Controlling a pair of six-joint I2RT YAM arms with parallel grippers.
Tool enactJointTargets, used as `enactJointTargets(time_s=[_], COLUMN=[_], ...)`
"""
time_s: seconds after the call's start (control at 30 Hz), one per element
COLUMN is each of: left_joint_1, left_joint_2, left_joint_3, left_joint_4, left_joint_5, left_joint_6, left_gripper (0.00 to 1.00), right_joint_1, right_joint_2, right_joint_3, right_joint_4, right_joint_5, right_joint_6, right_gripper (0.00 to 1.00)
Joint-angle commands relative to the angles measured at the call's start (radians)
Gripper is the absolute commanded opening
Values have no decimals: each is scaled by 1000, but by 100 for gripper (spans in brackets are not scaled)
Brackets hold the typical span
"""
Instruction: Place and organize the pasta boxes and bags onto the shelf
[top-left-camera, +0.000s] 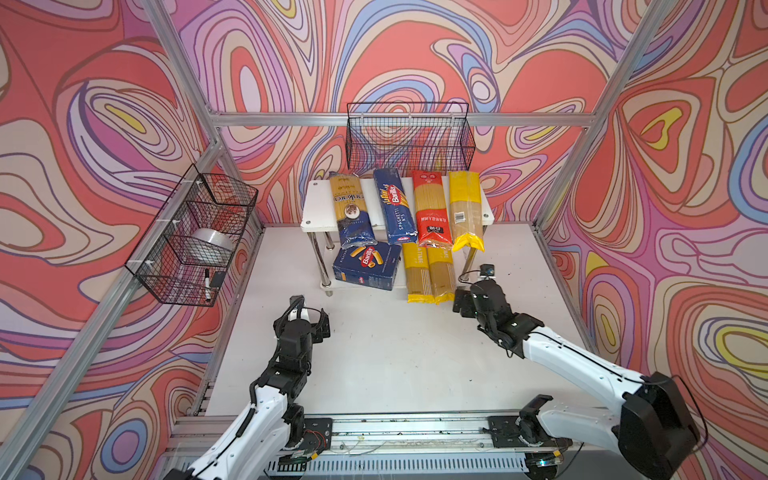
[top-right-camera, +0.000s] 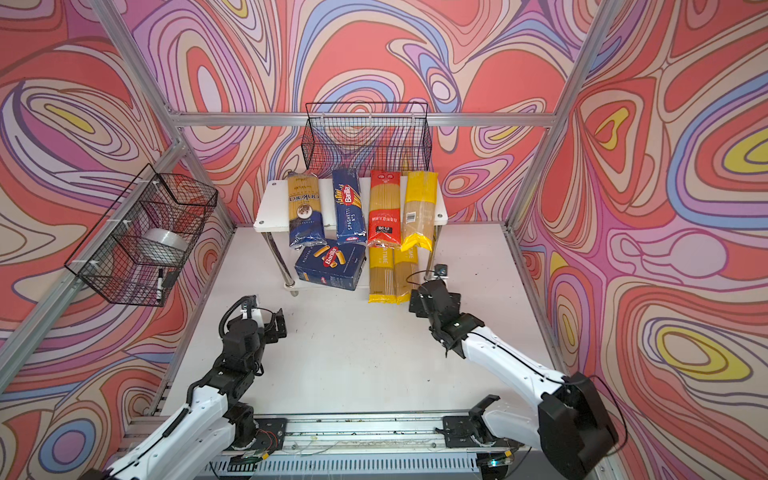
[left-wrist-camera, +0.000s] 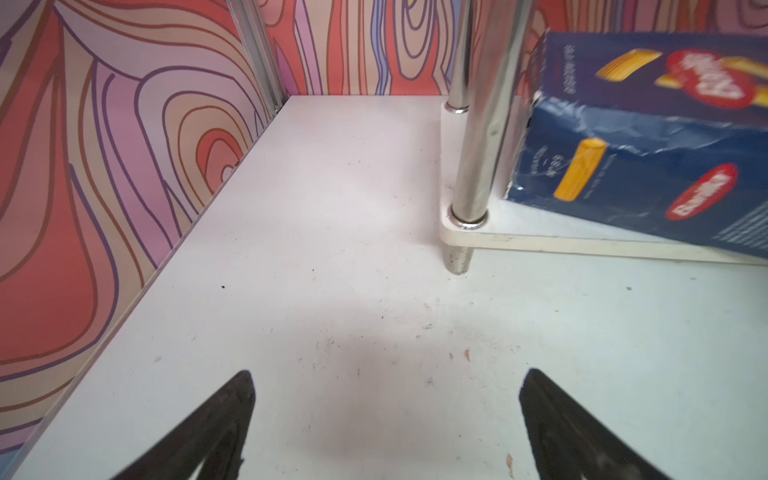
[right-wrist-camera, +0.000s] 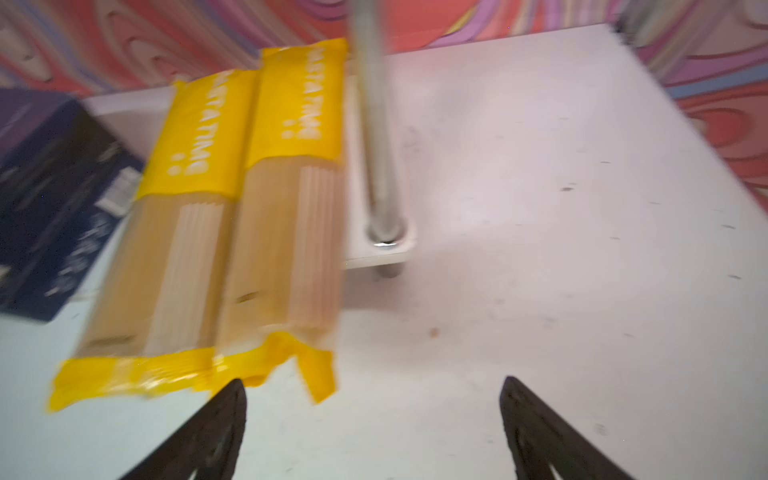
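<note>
Hovering near yellow bags (right-wrist-camera: 191, 249), right gripper (right-wrist-camera: 374, 381) jaws apart, empty; left gripper (left-wrist-camera: 386, 372) likewise

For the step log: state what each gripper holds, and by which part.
Nothing is held. The left gripper and right gripper are both open, with only the white table showing between their jaws.
</note>
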Motion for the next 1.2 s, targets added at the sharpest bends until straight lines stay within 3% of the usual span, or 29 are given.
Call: enactJointTargets(time_s=[0.0, 0.13, 0.23, 0.27, 0.37, 0.47, 0.53, 0.63, 0.67, 0.7, 0.73, 0.8, 0.93, 1.0, 1.03, 1.1, 1.17], left_joint_1=[39, 126, 141, 143, 148, 165, 174, 181, 185, 186, 192, 227, 237, 237, 237, 236, 245], left_joint_2=[160, 412, 486, 512, 501, 440, 447, 447, 452, 475, 495, 492, 508, 490, 457, 372, 408], left_joint_3=[-19, 38, 152, 149, 107, 72, 79, 122, 120, 96, 87, 136, 149, 86, 73, 78, 48], left_joint_4=[349, 529, 400, 450, 527, 507, 503, 403, 410, 482, 549, 434, 427, 542, 529, 399, 518], left_joint_5=[-49, 42, 55, 57, 82, 199, 231, 341, 415, 450, 451, 477, 523, 544, 525, 322, 214], left_joint_6=[48, -11, 33, 63, 77, 58, 57, 29, 20, 25, 17, -16, -10, 2, 21, 76, 80], left_gripper=[100, 100, 100, 100, 100, 100, 100, 100, 100, 100, 100, 100, 100, 100, 100, 100, 100], right_joint_1=[-79, -162, -233, -246, -259, -280, -325, -373, -371, -369, -371, -370, -371, -374, -373, -374, -374], right_joint_2=[-54, 93, 288, 349, 459, 560, 523, 583, 613, 588, 580, 591, 591, 591, 594, 593, 592], right_joint_3=[-121, -232, -251, -251, -197, -248, -249, -289, -284, -267, -253, -241, -228, -227, -225, -227, -226], right_joint_4=[269, 686, 910, 996, 1072, 1310, 1228, 1343, 1393, 1307, 1260, 1264, 1240, 1234, 1242, 1240, 1237], right_joint_5=[131, 175, 86, 60, 2, 1, -102, -143, -135, -156, -179, -180, -184, -187, -187, -188, -188], right_joint_6=[-121, -314, -345, -340, -449, -478, -426, -379, -401, -396, -391, -404, -397, -397, -397, -397, -397], right_gripper=[98, 98, 98, 98, 98, 98, 98, 98, 98, 98, 98, 98, 98, 99, 98, 98, 98])
